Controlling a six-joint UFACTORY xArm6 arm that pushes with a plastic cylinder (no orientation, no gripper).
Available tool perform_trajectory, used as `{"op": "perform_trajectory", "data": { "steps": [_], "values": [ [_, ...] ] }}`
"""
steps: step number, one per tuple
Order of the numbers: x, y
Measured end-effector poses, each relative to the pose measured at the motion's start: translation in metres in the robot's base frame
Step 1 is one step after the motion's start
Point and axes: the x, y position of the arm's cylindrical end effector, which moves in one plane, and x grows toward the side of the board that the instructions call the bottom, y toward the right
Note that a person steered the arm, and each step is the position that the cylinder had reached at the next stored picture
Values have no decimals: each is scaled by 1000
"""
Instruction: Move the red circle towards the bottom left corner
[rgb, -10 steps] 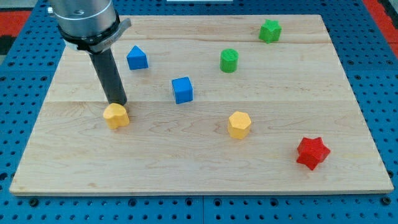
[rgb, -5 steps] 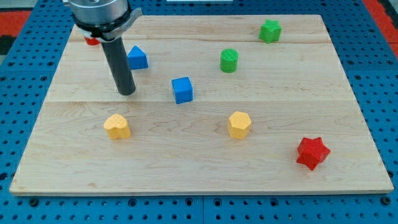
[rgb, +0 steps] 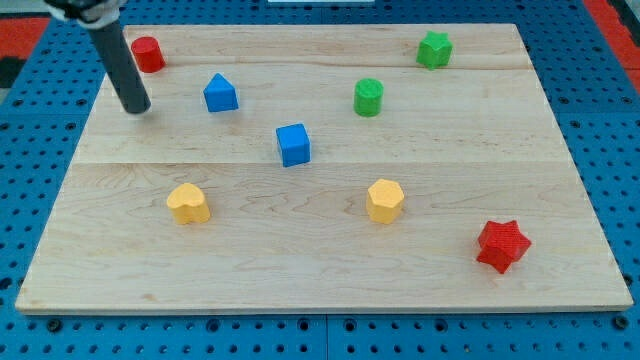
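The red circle (rgb: 148, 53), a short red cylinder, stands near the board's top left corner. My tip (rgb: 136, 108) rests on the board just below it and slightly to its left, a small gap apart from it. The dark rod leans up toward the view's top left. A blue block with a pointed top (rgb: 220, 93) lies to the right of my tip.
A blue cube (rgb: 293, 144) sits near the middle. A green cylinder (rgb: 368, 97) and a green star (rgb: 434, 49) lie at the upper right. Two yellow blocks (rgb: 187, 203) (rgb: 384, 200) lie lower down. A red star (rgb: 501, 245) is at the lower right.
My tip has moved from beside the left yellow block up and to the left, to just below the red circle. The arm's body has almost left the view, uncovering the red circle. Only the left yellow block moved, slightly down the board.
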Motion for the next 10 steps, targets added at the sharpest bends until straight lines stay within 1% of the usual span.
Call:
{"op": "perform_trajectory", "data": {
  "steps": [1, 2, 3, 4, 6, 7, 9, 10],
  "values": [
    [-37, 30],
    [-63, 70],
    [-127, 60],
    [-141, 43],
    [-140, -22],
    [-129, -33],
    [-95, -32],
    [-95, -19]
  ]
}}
